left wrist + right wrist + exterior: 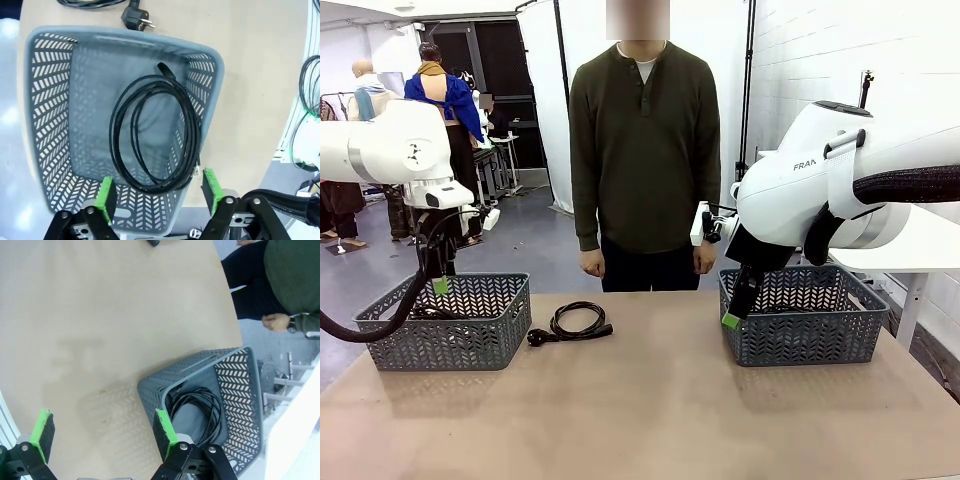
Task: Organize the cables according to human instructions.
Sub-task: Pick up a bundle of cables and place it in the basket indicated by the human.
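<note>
At frame left, the left gripper (159, 192) hangs wide and empty over a grey basket (47, 110) holding a coiled cable (186, 107). Another cable (575, 322) lies mid-table. At right, the right gripper (102, 432), spread wide, hovers beside a second basket (240, 390) holding cords (212, 405). The person (643, 150) stands behind.
</note>
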Available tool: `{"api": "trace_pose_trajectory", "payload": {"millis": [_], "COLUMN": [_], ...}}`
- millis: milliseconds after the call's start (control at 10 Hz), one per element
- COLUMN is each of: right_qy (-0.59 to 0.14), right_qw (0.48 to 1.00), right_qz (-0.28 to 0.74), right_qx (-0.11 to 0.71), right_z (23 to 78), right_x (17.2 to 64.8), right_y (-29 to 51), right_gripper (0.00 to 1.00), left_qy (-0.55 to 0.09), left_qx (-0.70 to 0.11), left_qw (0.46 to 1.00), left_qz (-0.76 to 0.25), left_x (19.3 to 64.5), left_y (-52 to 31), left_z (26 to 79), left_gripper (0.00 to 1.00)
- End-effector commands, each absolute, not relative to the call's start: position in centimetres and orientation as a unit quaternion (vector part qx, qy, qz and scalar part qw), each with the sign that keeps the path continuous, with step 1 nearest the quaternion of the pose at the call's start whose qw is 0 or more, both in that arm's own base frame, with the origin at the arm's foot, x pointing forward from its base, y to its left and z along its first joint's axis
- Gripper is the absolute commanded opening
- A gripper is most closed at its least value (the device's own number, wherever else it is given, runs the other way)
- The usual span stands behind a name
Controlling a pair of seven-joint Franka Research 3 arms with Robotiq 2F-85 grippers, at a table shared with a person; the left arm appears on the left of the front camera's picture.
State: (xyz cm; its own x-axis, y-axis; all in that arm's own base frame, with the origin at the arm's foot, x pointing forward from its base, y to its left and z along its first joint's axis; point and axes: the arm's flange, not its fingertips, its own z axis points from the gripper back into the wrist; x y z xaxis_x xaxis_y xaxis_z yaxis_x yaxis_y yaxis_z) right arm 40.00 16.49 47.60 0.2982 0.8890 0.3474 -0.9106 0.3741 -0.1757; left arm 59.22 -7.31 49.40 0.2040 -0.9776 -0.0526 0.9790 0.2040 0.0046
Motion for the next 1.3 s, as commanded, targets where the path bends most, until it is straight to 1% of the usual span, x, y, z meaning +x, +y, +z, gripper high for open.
{"api": "trace_pose_trajectory", "payload": {"millis": [0,200,300,400,1200], "right_qy": [-0.197,-0.197,-0.197,-0.197,-0.197], "right_qw": [0.808,0.808,0.808,0.808,0.808], "right_qz": [0.555,0.555,0.555,0.555,0.555], "right_qx": [0.023,0.023,0.023,0.023,0.023], "right_z": [47.50,47.50,47.50,47.50,47.50], "right_x": [40.01,40.01,40.01,40.01,40.01], "right_y": [16.53,16.53,16.53,16.53,16.53], "right_gripper": [1.00,1.00,1.00,1.00,1.00], "left_qy": [0.029,0.032,0.036,0.019,0.019], "left_qx": [0.038,0.028,-0.010,0.024,0.024], "left_qw": [0.780,0.784,0.791,0.778,0.778], "left_qz": [-0.624,-0.619,-0.610,-0.628,-0.628], "left_x": [59.27,58.91,58.84,59.01,59.01], "left_y": [-7.73,-7.63,-7.82,-7.63,-7.63], "left_z": [51.02,51.26,51.52,51.09,51.09], "left_gripper": [1.00,1.00,1.00,1.00,1.00]}}
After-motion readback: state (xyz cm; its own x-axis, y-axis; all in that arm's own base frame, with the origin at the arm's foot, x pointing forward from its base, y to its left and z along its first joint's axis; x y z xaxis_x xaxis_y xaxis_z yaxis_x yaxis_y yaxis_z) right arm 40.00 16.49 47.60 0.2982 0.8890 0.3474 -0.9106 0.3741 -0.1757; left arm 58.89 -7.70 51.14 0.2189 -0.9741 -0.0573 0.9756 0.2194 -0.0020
